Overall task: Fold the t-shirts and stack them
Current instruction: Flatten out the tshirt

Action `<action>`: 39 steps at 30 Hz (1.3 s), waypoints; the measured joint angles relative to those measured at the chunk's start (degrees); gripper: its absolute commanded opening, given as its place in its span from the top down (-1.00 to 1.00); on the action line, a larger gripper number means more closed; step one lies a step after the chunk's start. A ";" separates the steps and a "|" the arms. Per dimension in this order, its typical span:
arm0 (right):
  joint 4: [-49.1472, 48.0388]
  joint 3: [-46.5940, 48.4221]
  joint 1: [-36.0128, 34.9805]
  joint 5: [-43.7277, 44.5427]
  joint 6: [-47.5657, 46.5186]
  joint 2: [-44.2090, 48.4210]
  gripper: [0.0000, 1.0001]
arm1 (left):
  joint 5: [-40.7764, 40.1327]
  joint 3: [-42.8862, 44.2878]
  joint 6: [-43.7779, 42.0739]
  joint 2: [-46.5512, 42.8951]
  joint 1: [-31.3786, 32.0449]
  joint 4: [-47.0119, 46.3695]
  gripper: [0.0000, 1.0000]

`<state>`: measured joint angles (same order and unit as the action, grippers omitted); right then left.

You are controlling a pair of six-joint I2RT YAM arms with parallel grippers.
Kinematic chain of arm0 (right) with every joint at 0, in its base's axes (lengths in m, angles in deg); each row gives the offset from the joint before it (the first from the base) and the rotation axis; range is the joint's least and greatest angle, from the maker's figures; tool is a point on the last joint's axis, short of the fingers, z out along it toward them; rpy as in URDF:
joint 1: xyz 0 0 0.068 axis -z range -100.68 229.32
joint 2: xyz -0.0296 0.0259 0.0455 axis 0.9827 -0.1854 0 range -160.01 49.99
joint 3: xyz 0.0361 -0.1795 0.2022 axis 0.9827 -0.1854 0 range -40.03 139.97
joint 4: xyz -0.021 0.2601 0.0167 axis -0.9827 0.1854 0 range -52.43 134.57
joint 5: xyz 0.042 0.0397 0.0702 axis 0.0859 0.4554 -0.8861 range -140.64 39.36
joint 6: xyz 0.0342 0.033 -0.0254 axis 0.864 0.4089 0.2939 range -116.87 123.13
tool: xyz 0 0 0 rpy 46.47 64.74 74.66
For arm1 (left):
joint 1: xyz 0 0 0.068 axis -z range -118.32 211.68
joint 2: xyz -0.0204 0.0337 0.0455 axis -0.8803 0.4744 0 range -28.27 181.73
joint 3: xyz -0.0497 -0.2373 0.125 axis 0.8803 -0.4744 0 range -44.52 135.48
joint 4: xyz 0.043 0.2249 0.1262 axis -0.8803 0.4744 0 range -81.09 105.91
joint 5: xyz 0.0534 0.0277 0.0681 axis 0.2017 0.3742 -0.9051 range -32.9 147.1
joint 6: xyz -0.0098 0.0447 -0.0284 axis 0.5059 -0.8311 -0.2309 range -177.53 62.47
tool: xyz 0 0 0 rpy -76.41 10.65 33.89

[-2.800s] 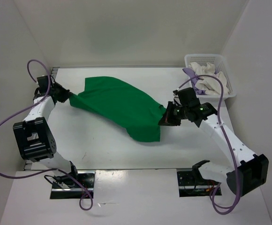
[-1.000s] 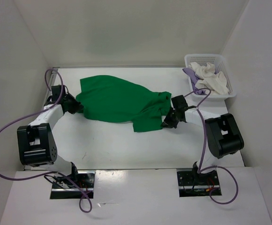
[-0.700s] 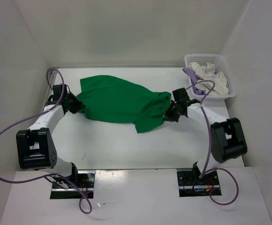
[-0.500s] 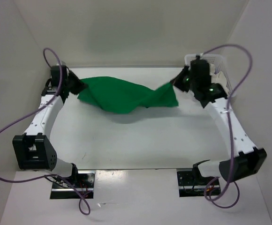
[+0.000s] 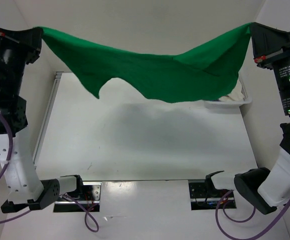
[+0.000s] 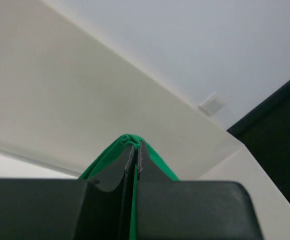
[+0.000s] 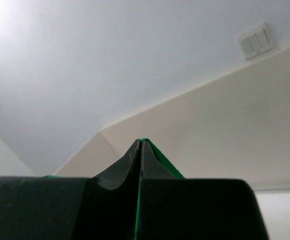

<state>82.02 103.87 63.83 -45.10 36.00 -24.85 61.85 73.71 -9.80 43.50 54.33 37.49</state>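
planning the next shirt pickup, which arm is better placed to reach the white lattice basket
Right, probably. The white plastic lattice basket sits on the right side, close by the right tool; the left tool is on the opposite side. Both are shut on the bright green cloth t-shirt.

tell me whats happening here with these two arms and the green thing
The two arms hold the green t-shirt up in the air, stretched between them above the table. The left pincer is shut on one end and the right pincer on the other, so the cloth sags in the middle. It is not folded yet. The basket at the far right is partly hidden behind it.
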 measured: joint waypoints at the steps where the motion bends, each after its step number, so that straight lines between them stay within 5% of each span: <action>1: 0.33 1.51 0.00 -0.42 -0.17 -0.46 1.00 | -0.33 1.75 -0.26 0.09 0.00 0.37 1.00; 8: -0.42 2.62 2.82 -3.93 -1.51 -9.97 1.00 | -0.83 -5.92 -1.11 0.81 -0.22 -1.99 1.00; 14: -0.52 -0.22 4.76 -6.62 -3.61 -28.68 1.00 | -0.42 -16.68 -1.07 15.02 -0.37 -3.28 1.00; 17: 2.05 5.29 4.79 -6.88 -4.11 -43.36 1.00 | -0.37 -17.31 -1.01 23.87 -0.39 -2.47 1.00; 22: 3.41 8.87 4.79 -6.80 -4.24 -53.16 1.00 | 0.39 -12.00 -0.90 31.39 -0.59 -0.66 1.00; 31: -6.49 14.47 4.79 -6.43 -4.00 -41.46 1.00 | 4.31 5.99 1.90 31.91 -6.99 -4.76 1.00; 37: -11.80 9.81 4.81 -6.58 -4.04 -28.65 1.00 | 5.60 2.93 2.14 27.43 -8.83 -9.77 1.00; 39: -14.67 -0.20 4.94 -6.25 -4.22 -23.65 1.00 | 6.12 -1.77 2.14 25.33 -8.39 -11.85 1.00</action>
<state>67.35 103.67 68.77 -51.35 31.78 -48.50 67.97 71.94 -7.66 68.83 45.93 25.64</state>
